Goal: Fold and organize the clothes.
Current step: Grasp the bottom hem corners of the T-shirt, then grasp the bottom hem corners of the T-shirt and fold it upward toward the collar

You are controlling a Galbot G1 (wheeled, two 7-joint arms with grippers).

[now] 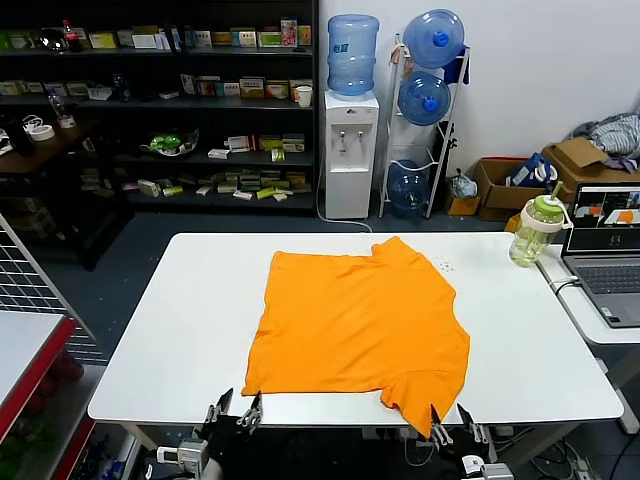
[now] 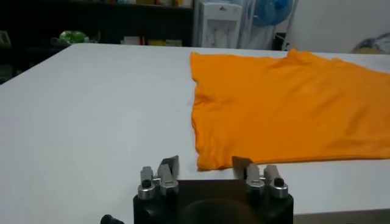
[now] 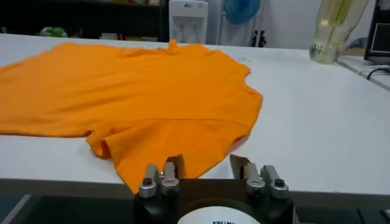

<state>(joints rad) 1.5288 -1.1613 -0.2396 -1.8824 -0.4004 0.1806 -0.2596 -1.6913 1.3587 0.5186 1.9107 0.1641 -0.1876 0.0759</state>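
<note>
The clothes are one bright orange T-shirt point(image 1: 360, 318) lying flat on the white table point(image 1: 180, 330), collar toward the right. No lettering shows. My left gripper point(image 1: 233, 410) sits at the table's near edge, just before the shirt's near left hem corner point(image 2: 210, 159). Its fingers point(image 2: 170, 164) are open, and the corner lies in line with the gap. My right gripper point(image 1: 452, 425) is at the near edge by the sleeve point(image 3: 158, 152), which droops over the edge. It is open, and the sleeve's tip reaches in between its fingers point(image 3: 239, 163).
A green-lidded bottle point(image 1: 537, 228) and a laptop point(image 1: 605, 255) stand at the right, the laptop on a side table. A water dispenser point(image 1: 350, 150) and shelves point(image 1: 160, 110) are behind. Bare table lies left of the shirt point(image 2: 91, 109).
</note>
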